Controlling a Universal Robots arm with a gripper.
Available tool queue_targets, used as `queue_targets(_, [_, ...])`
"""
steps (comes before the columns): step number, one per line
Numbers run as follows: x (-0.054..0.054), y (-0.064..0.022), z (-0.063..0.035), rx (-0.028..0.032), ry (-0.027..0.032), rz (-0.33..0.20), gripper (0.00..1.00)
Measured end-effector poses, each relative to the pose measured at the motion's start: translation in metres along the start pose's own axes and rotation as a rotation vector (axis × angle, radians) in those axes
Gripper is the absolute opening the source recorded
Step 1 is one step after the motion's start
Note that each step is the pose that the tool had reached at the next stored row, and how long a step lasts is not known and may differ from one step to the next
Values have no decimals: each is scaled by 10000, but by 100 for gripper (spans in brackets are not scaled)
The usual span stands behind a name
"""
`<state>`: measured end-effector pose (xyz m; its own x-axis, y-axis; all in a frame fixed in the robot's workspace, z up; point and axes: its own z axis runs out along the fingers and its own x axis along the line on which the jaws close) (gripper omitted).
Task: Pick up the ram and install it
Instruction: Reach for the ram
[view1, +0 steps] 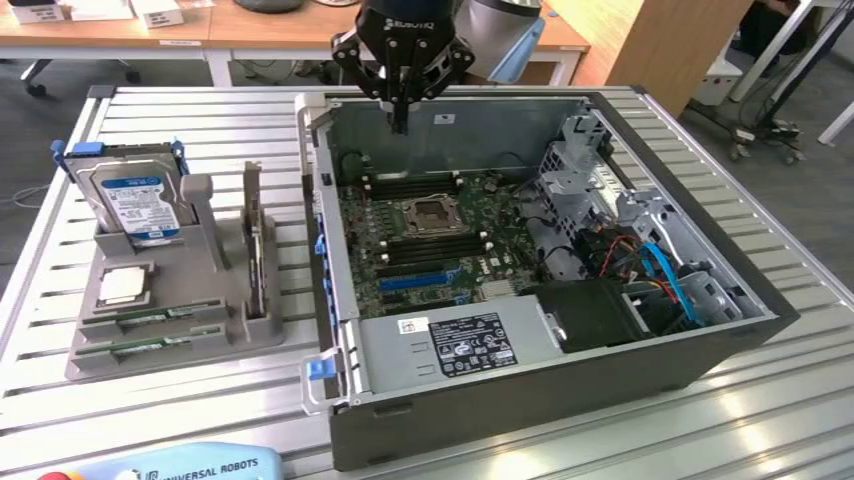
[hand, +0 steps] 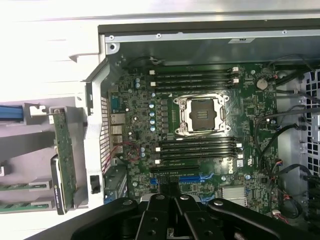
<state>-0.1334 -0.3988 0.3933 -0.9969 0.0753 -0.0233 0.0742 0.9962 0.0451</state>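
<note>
Gripper (view1: 398, 126) is clenched shut with nothing in it, hanging over the far wall of the open PC case (view1: 561, 400), fingertips pointing down toward the motherboard (view1: 441, 240). Ram (view1: 158, 319) is well apart from it. It lies flat in a groove of the gray holder (view1: 260, 325) on the tabletop (view1: 174, 110), off to the exterior view's left of the case. A second green stick (view1: 140, 346) sits in the next groove just beside it. Same holder has the hard drive (view1: 134, 200) standing up at the back and the CPU chip (view1: 123, 285) between drive and sticks. In the wrist view the closed gripper (hand: 172, 192) sits above the board, with the CPU socket (hand: 202, 114) and black memory slots (hand: 197, 80) beyond it.
</note>
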Motion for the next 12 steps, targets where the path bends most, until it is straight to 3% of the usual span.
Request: queue_targets(12, [203, -15, -6, 1, 1, -1, 10])
